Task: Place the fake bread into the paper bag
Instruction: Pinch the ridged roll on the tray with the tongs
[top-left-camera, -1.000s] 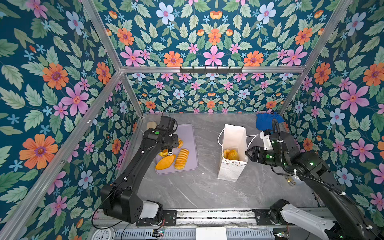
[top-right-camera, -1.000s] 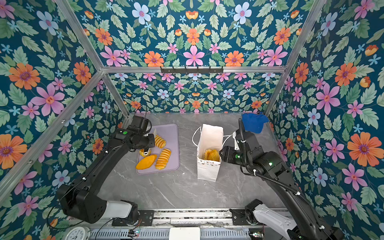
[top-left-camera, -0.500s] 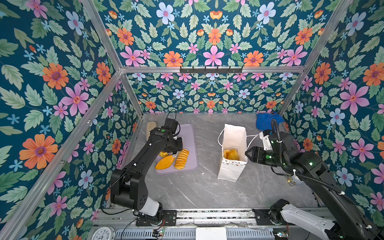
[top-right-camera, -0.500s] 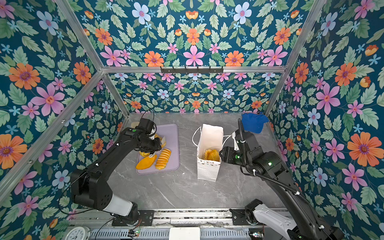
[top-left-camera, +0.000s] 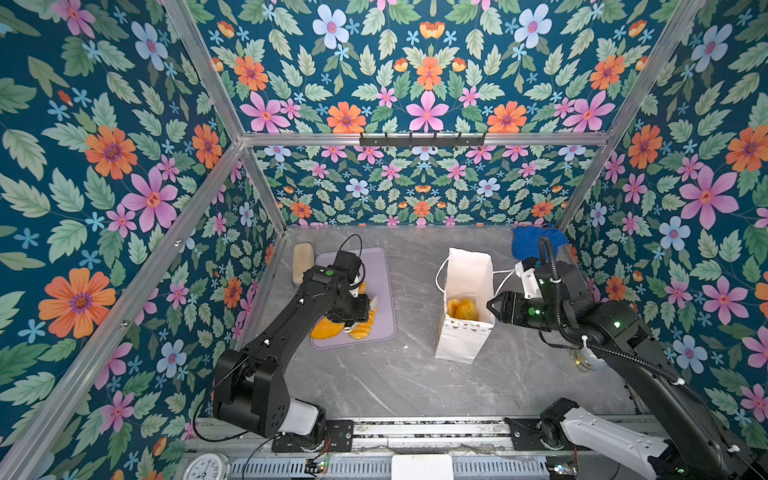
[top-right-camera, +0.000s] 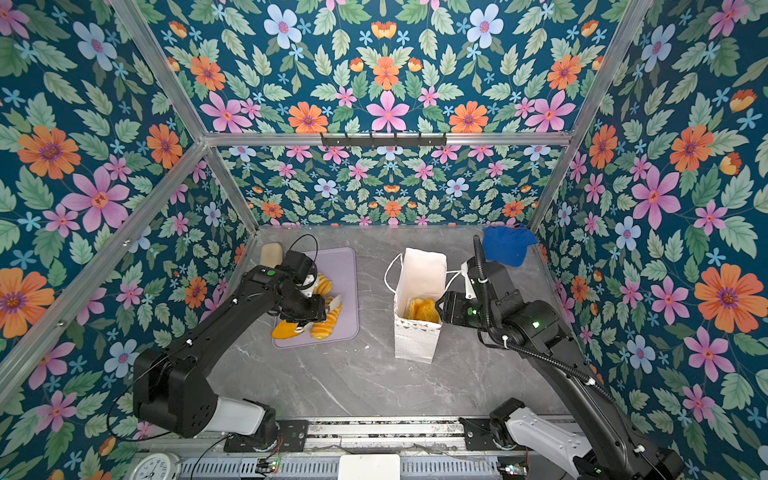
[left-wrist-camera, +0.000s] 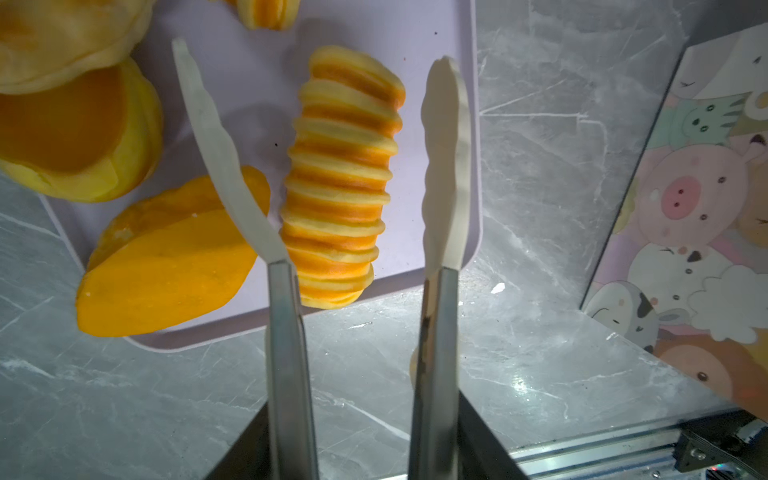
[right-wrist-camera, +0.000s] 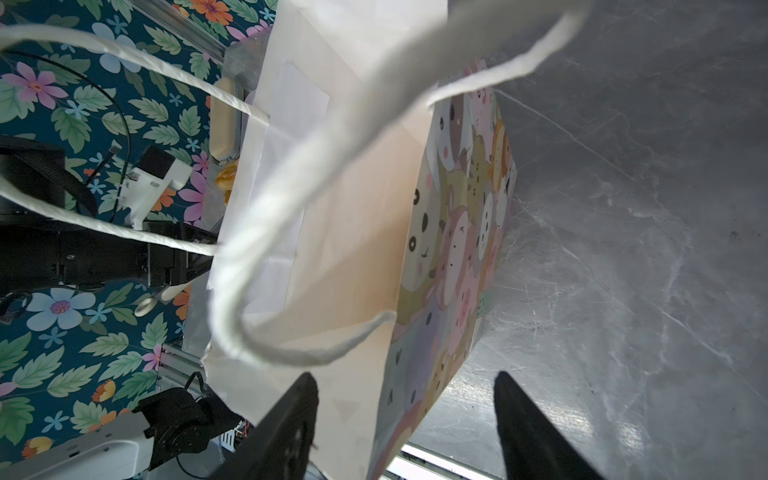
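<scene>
1. Grey marble table (top-left-camera: 374, 382) inside flowered walls is where I work. The paper bag (top-left-camera: 457, 345) stands upright near its middle with some fake bread (top-left-camera: 463, 309) already inside. The rest lies on the lilac tray (top-left-camera: 384, 266) on my left.
2. My left gripper (left-wrist-camera: 363, 419) is clamped on a pair of tongs (left-wrist-camera: 286, 332). Their white tips stand spread either side of the ridged loaf (left-wrist-camera: 340, 178); I cannot tell whether they touch it.
3. One tip crosses over the smooth oval bun (left-wrist-camera: 166, 266) just beside the loaf. If I squeeze from here, that tip may drag the bun, which already overhangs the tray's edge, onto the table.
4. The loaf looks glossy and rounded. A squeeze away from its middle could make it squirt out, or tilt and drop on the lift.
5. My right gripper (right-wrist-camera: 404, 376) has its jaws spread astride a corner of the bag, pinching nothing. I judge the bag unheld, so a knock from the tongs could tip it.
6. A cord handle (right-wrist-camera: 332, 166) hangs loose close to my right jaws. If it catches on them, it would tug the bag over.
</scene>
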